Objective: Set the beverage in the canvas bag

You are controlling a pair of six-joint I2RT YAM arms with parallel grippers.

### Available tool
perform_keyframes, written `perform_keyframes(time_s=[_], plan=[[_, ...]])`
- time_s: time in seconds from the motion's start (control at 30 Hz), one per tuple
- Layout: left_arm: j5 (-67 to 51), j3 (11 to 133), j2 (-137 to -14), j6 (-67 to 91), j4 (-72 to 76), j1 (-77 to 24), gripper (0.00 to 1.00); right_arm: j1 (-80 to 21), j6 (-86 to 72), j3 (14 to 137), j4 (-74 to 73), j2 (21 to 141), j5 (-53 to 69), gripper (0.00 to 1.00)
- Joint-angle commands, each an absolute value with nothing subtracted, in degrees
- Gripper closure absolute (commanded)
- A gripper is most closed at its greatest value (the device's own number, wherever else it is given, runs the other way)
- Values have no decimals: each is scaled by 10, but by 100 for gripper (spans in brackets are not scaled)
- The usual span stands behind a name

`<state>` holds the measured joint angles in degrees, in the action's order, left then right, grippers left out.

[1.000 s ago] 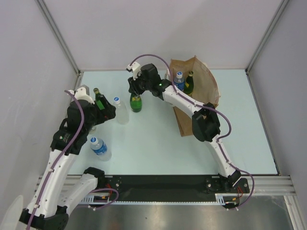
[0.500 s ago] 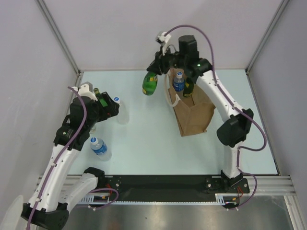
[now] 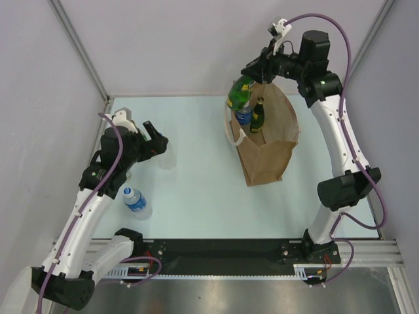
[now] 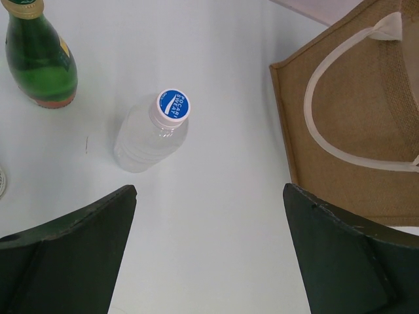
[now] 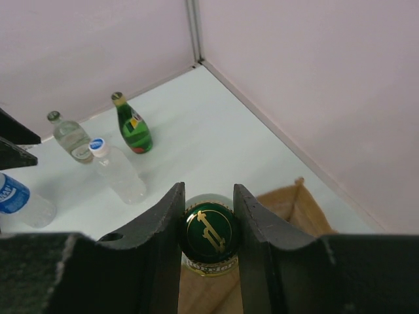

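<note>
The right pincer [image 3: 253, 78] grips the green glass bottle [image 3: 239, 93] by its capped neck. A second ago this bottle stood upright on the pale surface [image 3: 196, 190]. It now hangs over the far-left corner of the open mouth of the tan canvas bag [image 3: 268, 154] with white loop handles.

Judgement: the carry is nearly complete; lowering and release remain.

The bottle's long axis is tilted, cap up in the pincer and base down-left toward the opening.

The left pincer [image 3: 154, 134] stands wide open and empty above a clear blue-capped plastic bottle [image 4: 171, 108].
</note>
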<state>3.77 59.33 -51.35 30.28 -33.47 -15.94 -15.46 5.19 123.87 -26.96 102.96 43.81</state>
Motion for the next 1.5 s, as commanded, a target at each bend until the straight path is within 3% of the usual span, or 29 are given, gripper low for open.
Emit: perform_keyframes(time_s=[0.0, 0.5, 0.87, 1.2, 1.47], plan=[[18, 613, -521, 316, -305, -155, 0, -125, 76, 1210, -235, 965, 428, 100], [8, 602, -533, 323, -294, -155, 0, -97, 185, 998, -176, 933, 284, 100], [5, 584, -533, 329, -281, -155, 0, -98, 179, 825, 57, 950, 234, 100], [5, 570, -526, 333, -281, -155, 0, -97, 185, 759, 206, 976, 238, 100], [5, 570, -527, 332, -280, -155, 0, -98, 191, 718, 236, 997, 231, 100]])
